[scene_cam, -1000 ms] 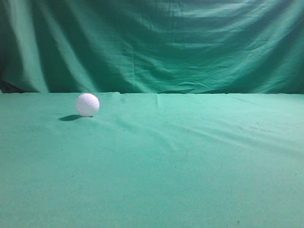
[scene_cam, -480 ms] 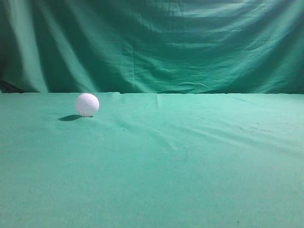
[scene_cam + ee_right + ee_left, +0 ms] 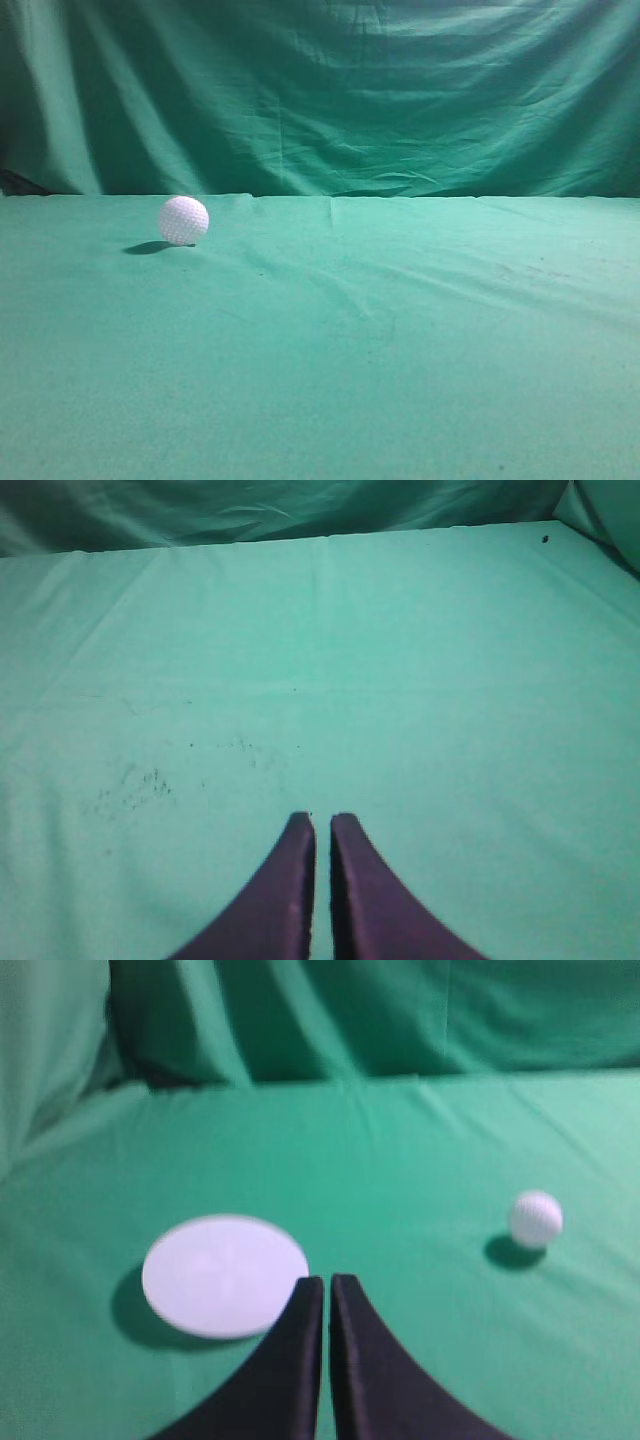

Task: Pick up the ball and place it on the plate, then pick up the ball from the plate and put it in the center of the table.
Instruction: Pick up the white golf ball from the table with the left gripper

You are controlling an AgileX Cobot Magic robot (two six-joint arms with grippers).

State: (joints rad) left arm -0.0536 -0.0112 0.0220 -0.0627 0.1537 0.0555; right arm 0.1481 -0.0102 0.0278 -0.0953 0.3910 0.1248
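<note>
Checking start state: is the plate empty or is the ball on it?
Empty. In the left wrist view the plate is bare; the ball sits apart on the table.

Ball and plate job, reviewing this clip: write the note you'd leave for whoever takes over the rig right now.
Left gripper: shut, empty, above the table, tips near the plate's right edge.
Right gripper: shut, empty, over bare cloth with a few dark specks.
Ball: resting on the table at left rear in the exterior view; in the left wrist view it sits to the right of the plate, apart from it.
Plate: white, round, empty, seen only in the left wrist view.
Done: nothing visible; whether the ball has been on the plate can't be told.
Left: open a gripper, probably the left, and grasp the ball.
</note>
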